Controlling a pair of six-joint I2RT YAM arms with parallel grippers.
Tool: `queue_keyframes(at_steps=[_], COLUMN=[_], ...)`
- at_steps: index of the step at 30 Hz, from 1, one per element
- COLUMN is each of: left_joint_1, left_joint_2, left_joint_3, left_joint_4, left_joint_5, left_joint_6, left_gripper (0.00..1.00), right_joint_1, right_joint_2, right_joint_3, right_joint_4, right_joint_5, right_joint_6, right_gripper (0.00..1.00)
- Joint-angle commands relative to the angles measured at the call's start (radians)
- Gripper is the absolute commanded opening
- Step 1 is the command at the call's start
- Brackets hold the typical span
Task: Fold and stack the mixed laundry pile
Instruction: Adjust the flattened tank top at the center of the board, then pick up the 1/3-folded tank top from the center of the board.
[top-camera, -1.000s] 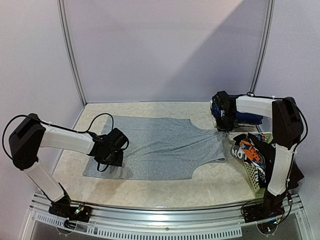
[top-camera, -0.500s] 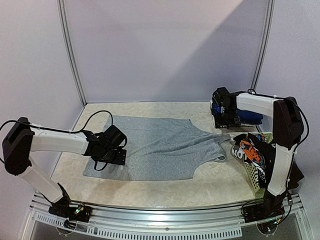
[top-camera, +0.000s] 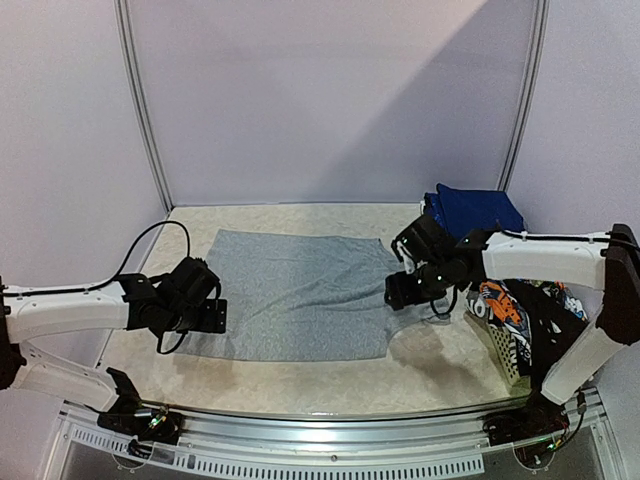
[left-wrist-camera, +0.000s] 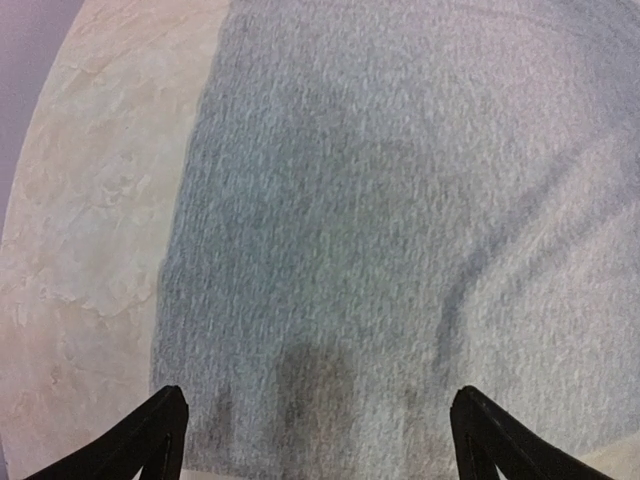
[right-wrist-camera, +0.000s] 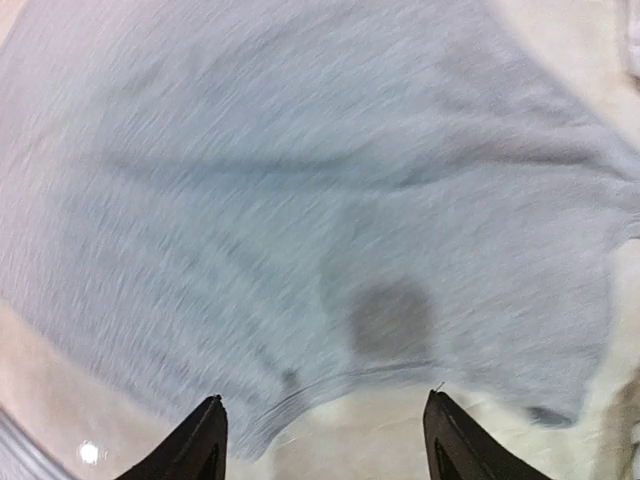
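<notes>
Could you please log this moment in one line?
grey shirt: spread out | left hand: open, at left edge | right hand: open, at right end

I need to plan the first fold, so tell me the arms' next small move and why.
Probably lower each end effector onto the edge of the grey shirt below it and pinch. The shirt lies spread flat, the left end effector hangs open over its left end, the right end effector open over its right end; neither holds cloth.

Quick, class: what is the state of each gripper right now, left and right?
Left gripper: open, holding nothing, above the grey shirt.
Right gripper: open, holding nothing, above the same shirt.
</notes>
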Motion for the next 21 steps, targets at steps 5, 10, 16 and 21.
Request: queue_keyframes(at_steps=[5,10,16,21], left_joint_1=[-0.001,-0.001,-0.001,-0.002], left_joint_2=[-0.064,-0.108,-0.148,-0.157], left_joint_3=[-0.054,-0.07,-0.086,-0.089], left_joint_4=[-0.03,-0.067,-0.076,-0.085], left_joint_5=[-0.032,-0.05,-0.057,-0.059], left_joint_6=[-0.04,-0.057,-0.062,-0.066], left_gripper=[0.93,0.92,0.91,0.9], right_joint_1=[0.17,0.209,0.224,0.222], right_joint_2=[-0.038,-0.068,-0.082,-0.001], right_joint_3=[-0.114,-0.236,-0.316,-0.3], right_joint_4=[0.088,0.106,0.202,0.271], right_joint_5=[-0.143,-0.157,-0.156,-0.17], right_joint_6=[0.145,0.269,0.352,0.351], right_gripper=[0.66,0.61,0.56,0.52])
